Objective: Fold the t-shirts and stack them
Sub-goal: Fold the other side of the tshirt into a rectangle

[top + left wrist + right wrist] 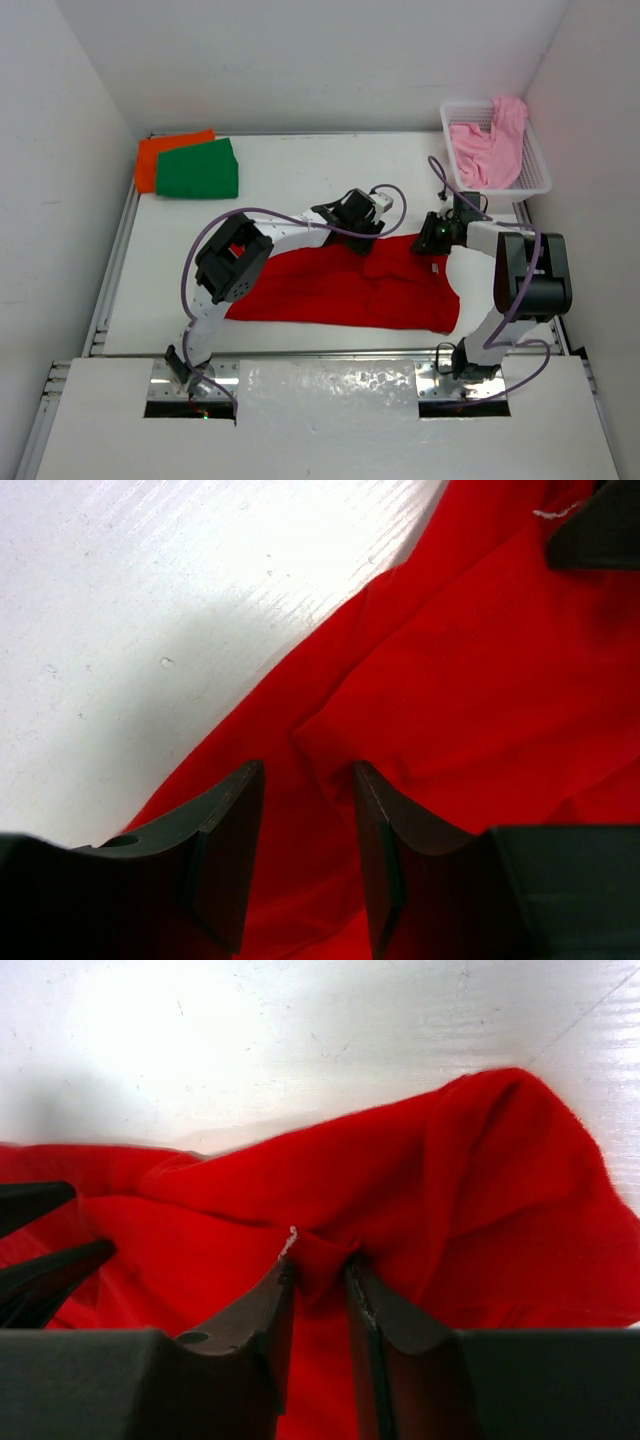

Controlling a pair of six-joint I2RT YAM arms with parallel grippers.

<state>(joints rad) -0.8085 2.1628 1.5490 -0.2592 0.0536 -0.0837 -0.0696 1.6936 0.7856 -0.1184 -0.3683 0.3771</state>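
Observation:
The red t-shirt (340,290) lies spread across the middle of the table, its far right part bunched up. My right gripper (428,240) is closing on a fold of the red shirt (480,1190) at that edge (318,1265). My left gripper (372,222) is open at the shirt's far edge, its fingers either side of a ridge of red cloth (480,680) in the left wrist view (305,770). The green t-shirt (198,170) lies folded on the orange t-shirt (158,155) at the back left. The pink t-shirt (490,145) hangs crumpled in the basket.
The white lattice basket (538,175) stands at the back right corner. White walls close the table on three sides. The right gripper's fingers (600,525) show at the top right of the left wrist view.

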